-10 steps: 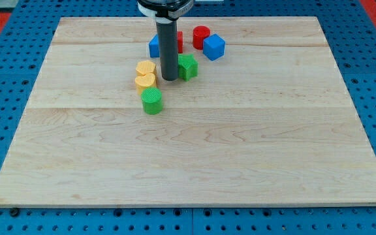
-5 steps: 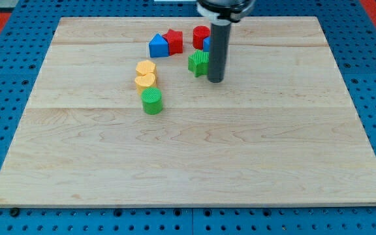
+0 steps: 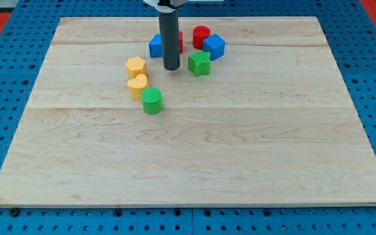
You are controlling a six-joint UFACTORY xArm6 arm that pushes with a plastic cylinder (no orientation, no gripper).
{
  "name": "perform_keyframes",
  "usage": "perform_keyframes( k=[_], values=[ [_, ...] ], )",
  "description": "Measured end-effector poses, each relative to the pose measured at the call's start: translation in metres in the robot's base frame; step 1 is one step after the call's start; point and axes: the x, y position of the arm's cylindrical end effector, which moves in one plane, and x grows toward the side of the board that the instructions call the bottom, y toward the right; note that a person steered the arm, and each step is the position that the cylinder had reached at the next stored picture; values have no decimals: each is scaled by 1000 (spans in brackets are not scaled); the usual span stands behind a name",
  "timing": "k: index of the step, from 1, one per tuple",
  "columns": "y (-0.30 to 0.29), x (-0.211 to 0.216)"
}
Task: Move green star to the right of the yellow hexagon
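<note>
My tip is set down near the board's top edge, between the yellow hexagon and the green star, with a gap on each side. No jaws are fitted: a bare rod, nothing gripped, neither block touched.

The green star is placed toward the board's top edge, a little right of centre, just below the blue cube and the red cylinder. It is already on the hexagon's right-hand side but apart from it, so closing the gap is judged to be the step in hand.

For a clean push, the tip is best brought round to the star's right face and driven toward the board's left edge, centred on the block so spin is avoided. The blue cube should be cleared on the way round. The push should be stopped short of the hexagon, or it will be shunted.

No brands, labels or writing can be seen.
</note>
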Motion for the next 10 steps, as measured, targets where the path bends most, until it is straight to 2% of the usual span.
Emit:
perform_keyframes(
  k=[1,8,9,10],
  values=[
    [32,-5],
    [64,8],
    [64,25],
    [64,61]
  ],
)
